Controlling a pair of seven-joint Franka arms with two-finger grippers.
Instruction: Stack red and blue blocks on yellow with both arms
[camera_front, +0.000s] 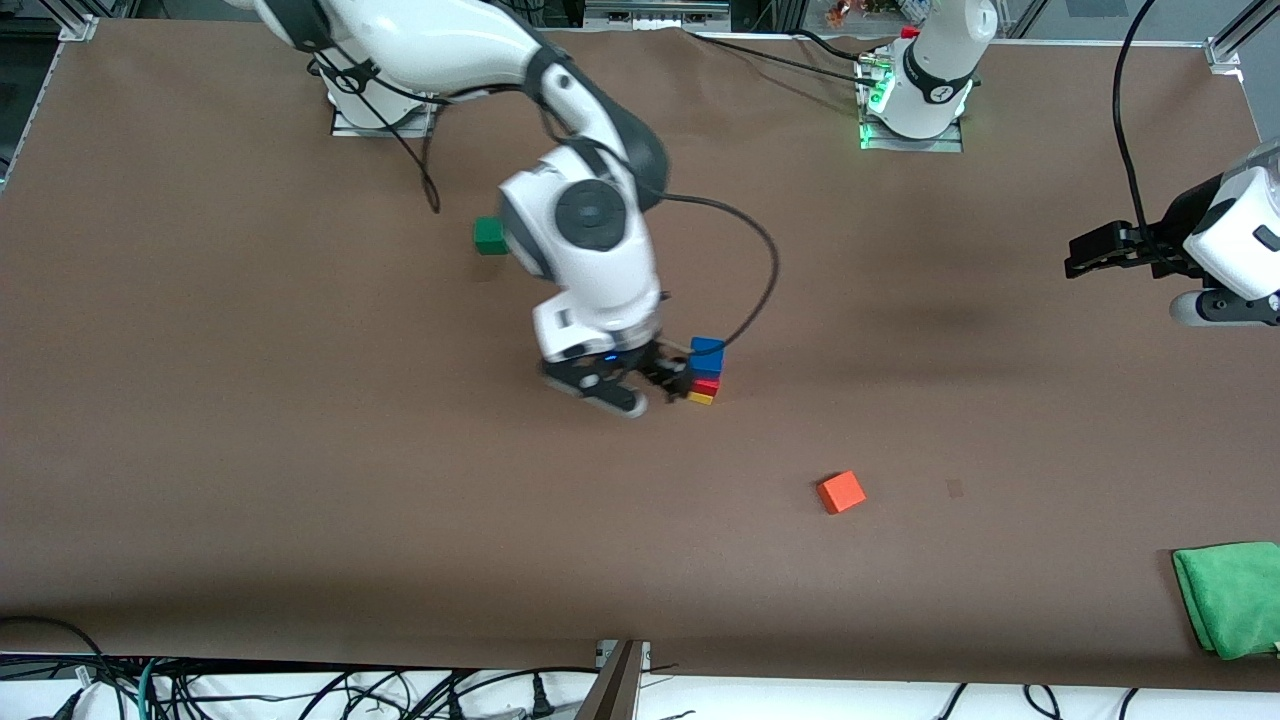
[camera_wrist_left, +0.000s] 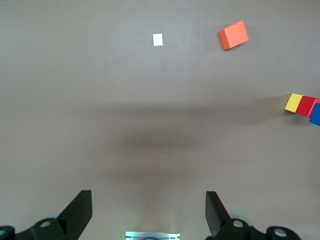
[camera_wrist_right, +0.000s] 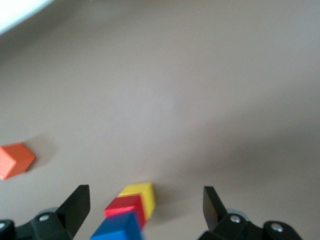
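The blue block (camera_front: 707, 355) sits on the red block (camera_front: 706, 385), which sits on the yellow block (camera_front: 701, 398), in one stack at mid-table. My right gripper (camera_front: 668, 380) is open and empty, close beside and just above the stack. In the right wrist view the yellow (camera_wrist_right: 141, 192), red (camera_wrist_right: 124, 207) and blue (camera_wrist_right: 117, 230) blocks show between the spread fingers of the right gripper (camera_wrist_right: 145, 205), untouched. My left gripper (camera_front: 1085, 255) waits open and empty in the air over the left arm's end of the table. Its wrist view shows the left gripper (camera_wrist_left: 149, 210) and the stack (camera_wrist_left: 302, 105) at the edge.
An orange-red cube (camera_front: 841, 492) lies nearer the front camera than the stack; it also shows in the left wrist view (camera_wrist_left: 233, 35). A green cube (camera_front: 489, 236) lies beside the right arm's wrist. A green cloth (camera_front: 1230, 595) lies at the left arm's end by the front edge.
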